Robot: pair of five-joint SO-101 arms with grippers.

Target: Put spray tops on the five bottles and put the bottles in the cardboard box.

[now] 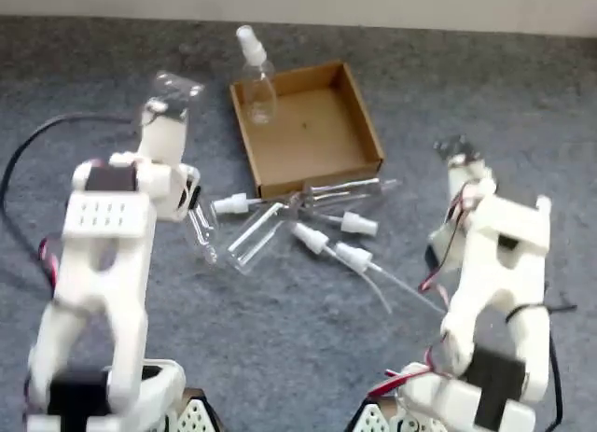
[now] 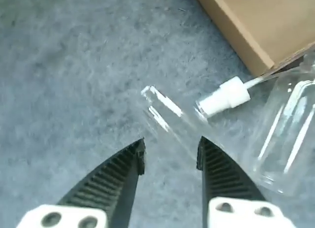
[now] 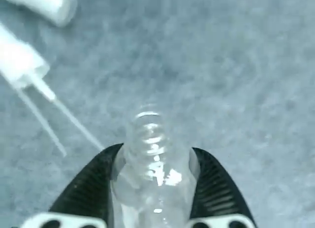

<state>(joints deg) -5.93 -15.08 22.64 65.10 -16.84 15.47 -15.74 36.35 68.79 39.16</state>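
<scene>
The right gripper [image 3: 156, 151] pinches an uncapped bottle [image 3: 150, 134] below its threaded neck; the left gripper [image 2: 171, 146] hangs spread, apparently just above a lying bottle [image 2: 167, 114].

Spray tops [image 1: 359, 224] and loose bottles [image 1: 254, 238] just before the cardboard box [image 1: 322, 174]

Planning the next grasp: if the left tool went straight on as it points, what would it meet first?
Probably the clear bottle lying just ahead of the open left tool, in line with the gap between its fingers; a white spray top lies farther on. Depth is unclear.
</scene>
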